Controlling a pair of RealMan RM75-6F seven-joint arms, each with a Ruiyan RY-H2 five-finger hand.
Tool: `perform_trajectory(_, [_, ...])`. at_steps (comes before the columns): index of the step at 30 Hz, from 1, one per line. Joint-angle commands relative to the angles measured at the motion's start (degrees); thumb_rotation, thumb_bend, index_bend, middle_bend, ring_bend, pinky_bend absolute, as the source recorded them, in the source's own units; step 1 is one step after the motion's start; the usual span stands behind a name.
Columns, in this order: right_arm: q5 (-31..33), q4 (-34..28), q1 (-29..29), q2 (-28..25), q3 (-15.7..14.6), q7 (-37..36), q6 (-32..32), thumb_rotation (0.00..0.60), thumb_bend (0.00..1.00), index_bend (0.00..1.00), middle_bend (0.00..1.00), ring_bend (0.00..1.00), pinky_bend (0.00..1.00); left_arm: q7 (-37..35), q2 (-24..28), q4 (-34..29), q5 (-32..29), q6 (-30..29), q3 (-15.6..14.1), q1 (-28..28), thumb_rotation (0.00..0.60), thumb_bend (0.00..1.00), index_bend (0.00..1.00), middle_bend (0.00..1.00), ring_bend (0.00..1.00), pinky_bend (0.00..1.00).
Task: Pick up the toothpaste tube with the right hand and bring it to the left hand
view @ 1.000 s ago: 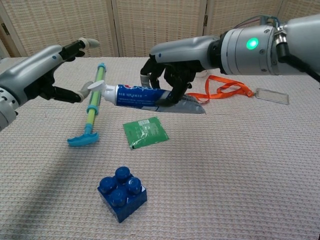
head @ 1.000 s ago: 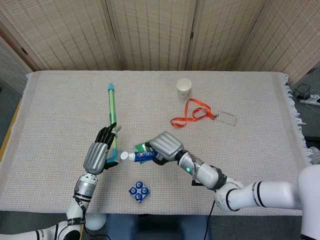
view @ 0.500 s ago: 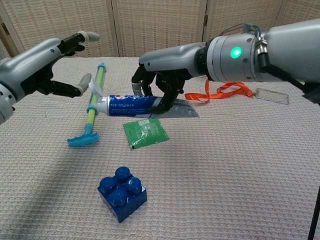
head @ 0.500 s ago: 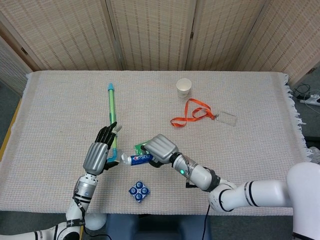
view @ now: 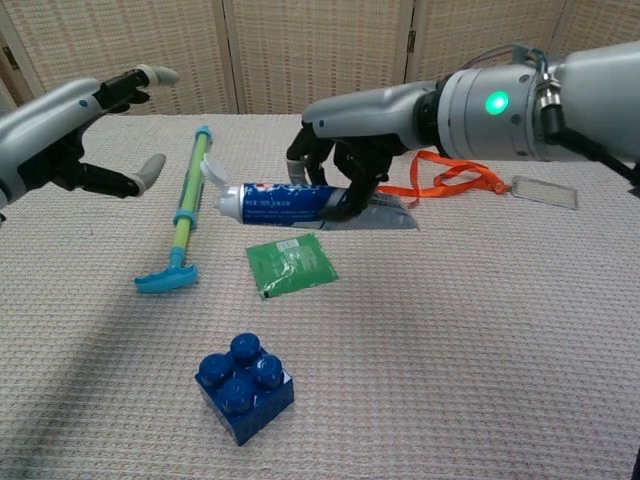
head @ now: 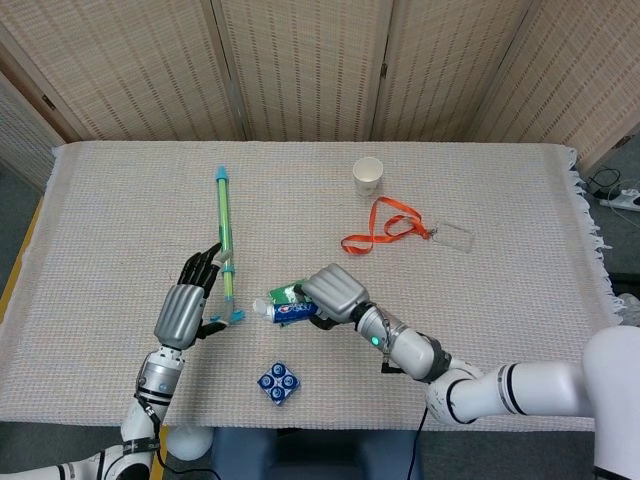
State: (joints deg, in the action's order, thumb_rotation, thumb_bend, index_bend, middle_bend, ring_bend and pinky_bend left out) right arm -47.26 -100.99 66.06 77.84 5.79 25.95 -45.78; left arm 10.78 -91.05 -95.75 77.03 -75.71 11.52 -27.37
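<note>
My right hand (head: pixel 334 292) (view: pixel 345 165) grips the blue and white toothpaste tube (view: pixel 300 203) (head: pixel 288 311) around its middle, holding it level above the table with the white cap (view: pixel 222 199) pointing at my left side. My left hand (head: pixel 188 302) (view: pixel 85 135) hovers open with fingers spread, a short gap away from the cap. Nothing is in the left hand.
A green and blue toy water squirter (view: pixel 185 212) (head: pixel 226 237) lies beneath the two hands. A green sachet (view: pixel 291 263) lies under the tube, a blue toy brick (view: pixel 244 386) (head: pixel 278 381) nearer the front edge. An orange lanyard with badge (head: pixel 398 229) and a paper cup (head: pixel 368 176) sit further back.
The right hand with the tube first reached toward the left hand, then drew back to the right. The left hand pulled away to the left, widening the gap to the cap.
</note>
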Motion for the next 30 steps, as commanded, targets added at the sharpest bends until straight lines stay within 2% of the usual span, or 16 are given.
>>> perform_trajectory(1, [-0.6, 0.4, -1.4, -1.4, -1.9, -0.1, -0.1, 0.6, 0.85, 0.79, 0.72, 0.72, 0.67, 0.4, 1.4, 0.7, 0.4, -0.2, -0.6, 0.5, 0.6, 0.55, 0.0, 0.0, 0.0, 0.0])
perform_trajectory(4, [-0.9, 1.7, -2.4, -1.6, -4.0, 0.8, 0.0, 0.6, 0.85, 0.77, 0.7, 0.69, 0.65, 0.9, 2.5, 1.0, 0.6, -0.4, -1.1, 1.0, 0.6, 0.55, 0.0, 0.0, 0.0, 0.0])
perform_trajectory(7, [-0.6, 3.6, -3.2, -1.4, -6.3, 2.3, 0.5, 0.6, 0.85, 0.66, 0.63, 0.6, 0.6, 0.9, 3.3, 1.2, 0.8, -0.8, -1.5, 1.6, 0.6, 0.55, 0.0, 0.0, 0.0, 0.0])
perform_trajectory(12, [0.8, 5.9, -4.1, -0.7, -8.3, 3.7, 0.9, 0.6, 0.85, 0.33, 0.42, 0.42, 0.45, 1.2, 4.6, 1.9, 0.1, -0.8, -1.9, 2.4, 0.6, 0.55, 0.0, 0.0, 0.0, 0.0])
perform_trajectory(14, [0.5, 5.8, -4.8, -0.8, -8.3, 3.4, 0.4, 0.6, 0.85, 0.12, 0.3, 0.32, 0.34, 1.2, 5.1, 2.2, -0.4, -0.6, -1.9, 2.6, 0.6, 0.54, 0.0, 0.0, 0.0, 0.0])
perform_trajectory(16, [-1.0, 5.4, -5.8, -1.1, -8.2, 2.6, -0.8, 0.6, 0.85, 0.01, 0.22, 0.24, 0.25, 1.3, 5.5, 2.3, -0.7, -0.6, -1.9, 2.8, 0.6, 0.54, 0.0, 0.0, 0.0, 0.0])
perform_trajectory(20, [-5.9, 2.8, -9.1, -4.2, -7.3, -1.3, -4.6, 0.6, 0.85, 0.0, 0.07, 0.14, 0.18, 1.7, 7.5, 2.4, -1.7, -0.2, -2.4, 3.6, 0.6, 0.54, 0.0, 0.0, 0.0, 0.0])
perform_trajectory(22, [-8.8, 1.4, -11.2, -6.3, -7.3, -3.1, -7.2, 0.6, 0.85, 0.0, 0.06, 0.14, 0.18, 2.2, 8.7, 2.6, -1.9, -0.4, -2.7, 4.2, 0.6, 0.54, 0.0, 0.0, 0.0, 0.0])
perform_trajectory(25, [-12.8, -0.8, -15.3, -10.4, -8.2, -5.8, -11.7, 0.6, 0.85, 0.0, 0.1, 0.15, 0.18, 2.5, 10.9, 2.9, -2.5, -0.9, -3.3, 5.5, 0.6, 0.54, 0.0, 0.0, 0.0, 0.0])
perform_trajectory(30, [-18.7, -2.2, -23.6, -15.1, -10.7, -9.6, -20.5, 0.6, 0.85, 0.0, 0.11, 0.16, 0.19, 2.5, 14.2, 3.8, -2.8, -3.4, -4.1, 8.2, 0.6, 0.54, 0.0, 0.0, 0.0, 0.0])
